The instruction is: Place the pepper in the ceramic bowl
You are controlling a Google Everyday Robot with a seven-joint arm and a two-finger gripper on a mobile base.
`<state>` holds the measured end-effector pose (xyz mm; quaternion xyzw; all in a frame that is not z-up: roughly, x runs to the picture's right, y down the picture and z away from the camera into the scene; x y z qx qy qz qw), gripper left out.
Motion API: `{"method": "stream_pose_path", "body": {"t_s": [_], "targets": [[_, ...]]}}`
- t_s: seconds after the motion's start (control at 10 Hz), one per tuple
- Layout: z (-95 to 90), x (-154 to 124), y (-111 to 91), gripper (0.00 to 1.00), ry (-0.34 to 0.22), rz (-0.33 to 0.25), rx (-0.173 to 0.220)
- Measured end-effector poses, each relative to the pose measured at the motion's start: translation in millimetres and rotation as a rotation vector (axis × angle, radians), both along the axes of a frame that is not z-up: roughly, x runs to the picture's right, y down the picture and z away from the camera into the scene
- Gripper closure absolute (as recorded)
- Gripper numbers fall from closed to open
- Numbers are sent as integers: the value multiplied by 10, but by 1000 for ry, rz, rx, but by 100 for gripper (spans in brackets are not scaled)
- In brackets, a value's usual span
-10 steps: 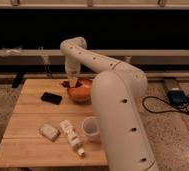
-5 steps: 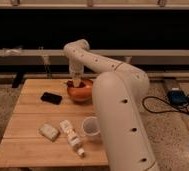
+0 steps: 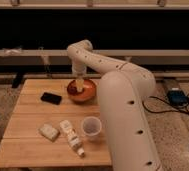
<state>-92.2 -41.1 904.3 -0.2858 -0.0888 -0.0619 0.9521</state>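
Observation:
The ceramic bowl [image 3: 83, 91], orange inside with a brownish-red rim, sits on the wooden table [image 3: 33, 115] near its back right. My gripper [image 3: 79, 85] hangs from the white arm straight down over the bowl's middle, just above or inside it. A dark red object, likely the pepper, shows in the bowl just left of the gripper's fingers.
A flat black rectangular object [image 3: 51, 98] lies left of the bowl. A translucent white cup [image 3: 91, 127] stands in front of the bowl. A pale block [image 3: 48, 132] and a small lying bottle [image 3: 71, 137] sit near the front. The arm's large white body [image 3: 125, 120] covers the table's right side.
The gripper has shifted a little to the right and stands more centred over the bowl than a second ago. Nothing else on the table has moved.

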Motion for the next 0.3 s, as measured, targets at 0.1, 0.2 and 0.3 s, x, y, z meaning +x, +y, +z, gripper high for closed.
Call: {"method": "stream_pose_path", "body": {"t_s": [0.1,0.2,0.3], "targets": [[-1,-26,12,23,-3,-2,-2],[-1,-11,3,23,-1,-1,-1],[1,4,1,23,0,1,0]]}}
